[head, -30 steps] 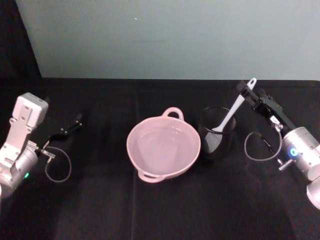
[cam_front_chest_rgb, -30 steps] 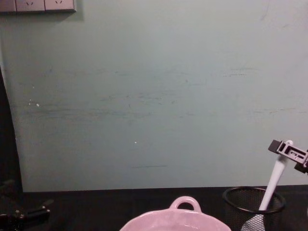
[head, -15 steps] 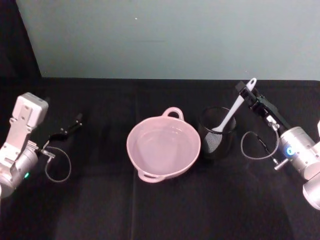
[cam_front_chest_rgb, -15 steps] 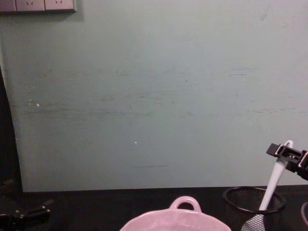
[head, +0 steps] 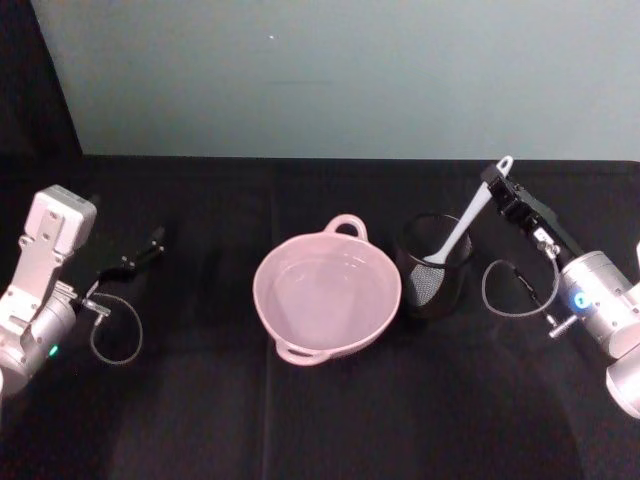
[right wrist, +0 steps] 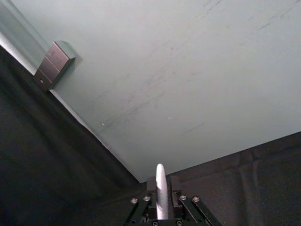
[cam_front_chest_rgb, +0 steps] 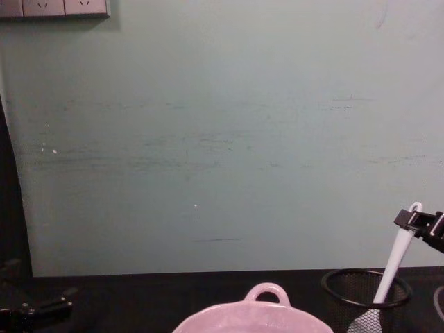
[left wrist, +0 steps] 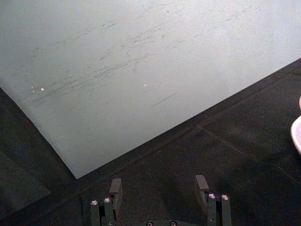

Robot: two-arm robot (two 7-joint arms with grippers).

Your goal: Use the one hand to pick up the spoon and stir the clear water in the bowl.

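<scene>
The white spoon (head: 462, 228) leans in a black mesh cup (head: 432, 288), blade down inside it and handle up to the right. My right gripper (head: 496, 183) is shut on the top of the handle, just below its hole. In the right wrist view the handle tip (right wrist: 161, 188) pokes up between the close-set fingers. From the chest the spoon (cam_front_chest_rgb: 395, 258) rises out of the cup (cam_front_chest_rgb: 361, 288) to the right gripper (cam_front_chest_rgb: 418, 222). The pink bowl (head: 264, 277) of clear water sits left of the cup, rim handle (cam_front_chest_rgb: 267, 293) towards the wall. My left gripper (head: 150, 243) rests open at the far left.
A black cloth covers the table up to a pale green wall. A grey cable loop (head: 505, 290) hangs by the right wrist, close to the mesh cup. The bowl's edge (left wrist: 297, 133) shows far off in the left wrist view. Open cloth lies in front of the bowl.
The right gripper's fingers have drawn in on the spoon's handle top and shifted slightly right. The spoon stays leaning in the cup. The left arm has not moved.
</scene>
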